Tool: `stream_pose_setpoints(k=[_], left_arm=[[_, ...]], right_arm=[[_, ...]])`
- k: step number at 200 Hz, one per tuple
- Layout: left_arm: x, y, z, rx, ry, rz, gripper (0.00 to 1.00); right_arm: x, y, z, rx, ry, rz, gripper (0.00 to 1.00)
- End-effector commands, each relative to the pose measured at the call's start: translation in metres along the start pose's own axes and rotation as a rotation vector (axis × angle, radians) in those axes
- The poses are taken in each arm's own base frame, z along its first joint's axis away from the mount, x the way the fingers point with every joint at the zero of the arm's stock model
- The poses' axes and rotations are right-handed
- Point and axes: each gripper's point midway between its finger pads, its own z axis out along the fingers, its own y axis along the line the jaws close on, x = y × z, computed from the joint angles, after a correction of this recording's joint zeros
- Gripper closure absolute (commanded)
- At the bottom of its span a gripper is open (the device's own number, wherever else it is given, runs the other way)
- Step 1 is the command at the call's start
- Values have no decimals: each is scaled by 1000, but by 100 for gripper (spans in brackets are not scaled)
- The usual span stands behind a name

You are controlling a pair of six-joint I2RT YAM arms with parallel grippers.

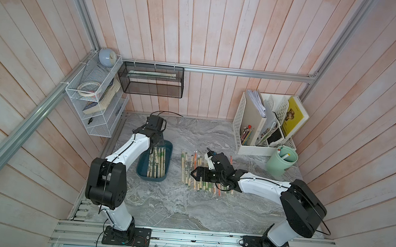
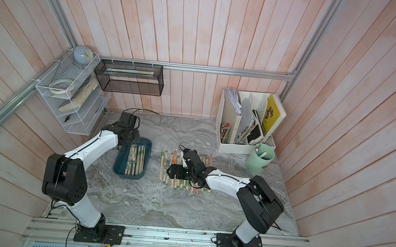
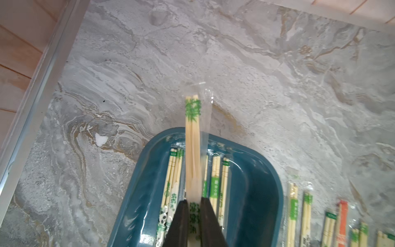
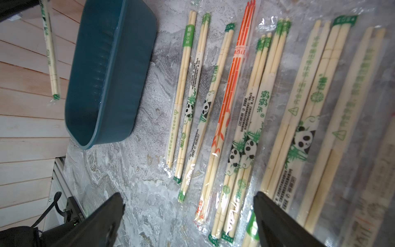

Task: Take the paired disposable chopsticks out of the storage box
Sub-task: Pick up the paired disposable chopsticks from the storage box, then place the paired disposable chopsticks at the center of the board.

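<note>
The storage box (image 1: 149,179) (image 2: 127,175) is a dark teal tray on the marble table, left of centre. Several paired disposable chopsticks (image 1: 157,162) (image 3: 218,181) lie in it. My left gripper (image 3: 193,203) hovers over the box's far end, shut on one green-printed pair (image 3: 193,136) that sticks out past the rim (image 3: 149,149); the right wrist view shows this pair (image 4: 49,53) hanging above the box (image 4: 111,70). A row of sleeved pairs (image 1: 189,167) (image 2: 165,165) (image 4: 241,107) lies on the table right of the box. My right gripper (image 4: 189,195) (image 1: 193,174) is open just above that row, holding nothing.
A white file organiser (image 1: 263,125) and a mint green cup (image 1: 281,161) stand at the back right. On the back left walls hang a black mesh basket (image 1: 151,80) and a white wire shelf (image 1: 92,99). Wood-panel walls close three sides.
</note>
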Motion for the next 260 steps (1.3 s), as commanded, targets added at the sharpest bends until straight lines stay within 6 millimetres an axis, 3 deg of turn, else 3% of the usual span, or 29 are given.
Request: stream_pose_setpoints(k=[1, 42, 79, 126, 190, 208, 228, 260], left_arm=[[3, -30, -13, 62, -1, 44, 91], [31, -82, -5, 130, 40, 91, 91], [63, -108, 14, 161, 94, 92, 92], [96, -111, 41, 148, 157, 81, 91], [119, -113, 60, 151, 200, 92, 91], [123, -115, 62, 157, 210, 99, 86], [123, -118, 61, 170, 210, 108, 74], [120, -118, 57, 173, 205, 106, 70]], right_arm=[[-2, -3, 3, 1, 4, -12, 3], [-3, -8, -1, 9, -6, -5, 3], [2, -13, -4, 18, -5, 4, 3], [7, -17, -8, 27, -2, 10, 3], [6, -18, -13, 36, -14, 24, 3], [4, -17, -14, 40, -17, 23, 3], [2, -15, -14, 40, -19, 25, 3], [0, -14, -11, 48, -7, 17, 3]])
